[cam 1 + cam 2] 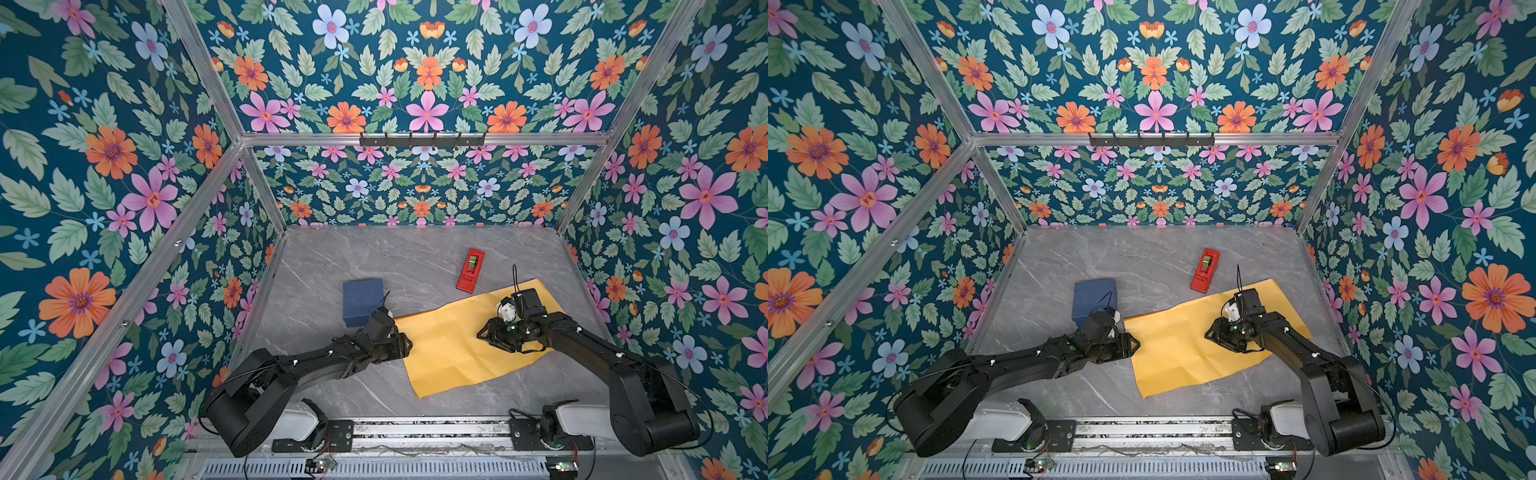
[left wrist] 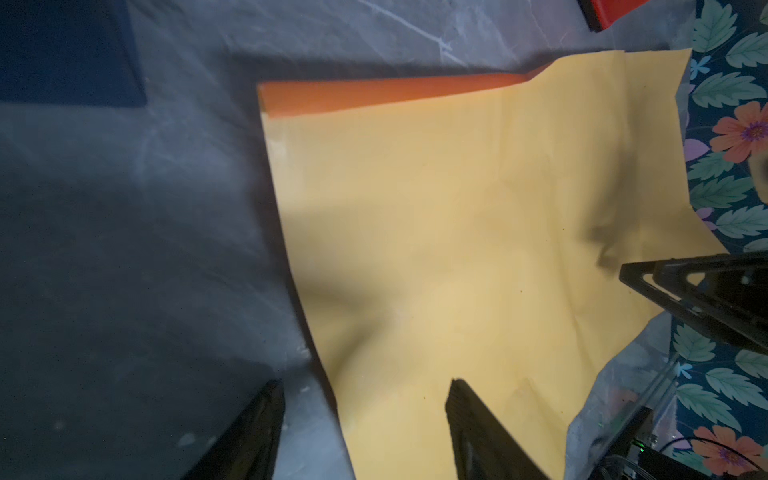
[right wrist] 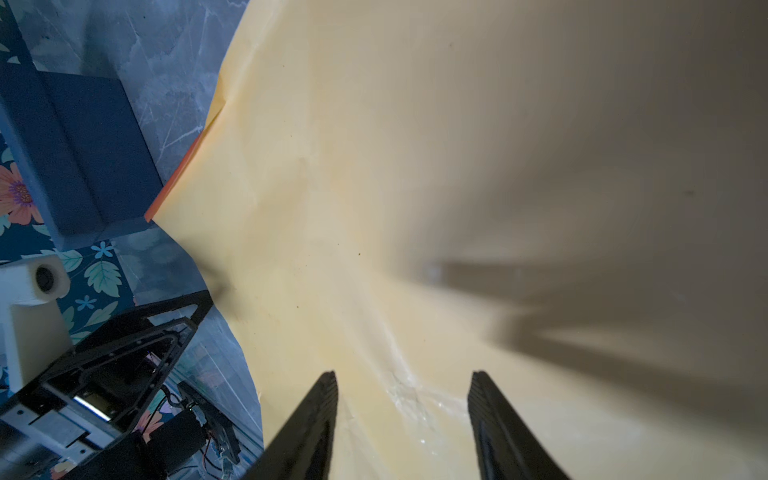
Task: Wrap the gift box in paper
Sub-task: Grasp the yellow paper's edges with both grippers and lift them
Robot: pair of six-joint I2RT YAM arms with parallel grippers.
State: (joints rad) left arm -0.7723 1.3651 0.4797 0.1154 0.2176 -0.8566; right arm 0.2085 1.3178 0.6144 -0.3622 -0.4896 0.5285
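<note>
The paper (image 1: 453, 353) (image 1: 1183, 353) lies on the table right of centre, dull yellow-orange face up, with a narrow bright orange strip showing along its far left edge. The navy gift box (image 1: 362, 301) (image 1: 1094, 299) rests on the table to the paper's left, apart from it. My left gripper (image 1: 409, 345) (image 2: 365, 382) is open at the paper's left edge, one finger over bare table and the other over the paper (image 2: 457, 208). My right gripper (image 1: 480, 332) (image 3: 403, 374) is open low over the paper's right half, with a small crumpled patch of paper (image 3: 374, 208) between its fingers.
A red tape dispenser (image 1: 470, 270) (image 1: 1205, 269) lies behind the paper, towards the back of the grey marble table (image 1: 332, 257). Floral walls close in the table on three sides. The arm bases and a rail run along the front edge.
</note>
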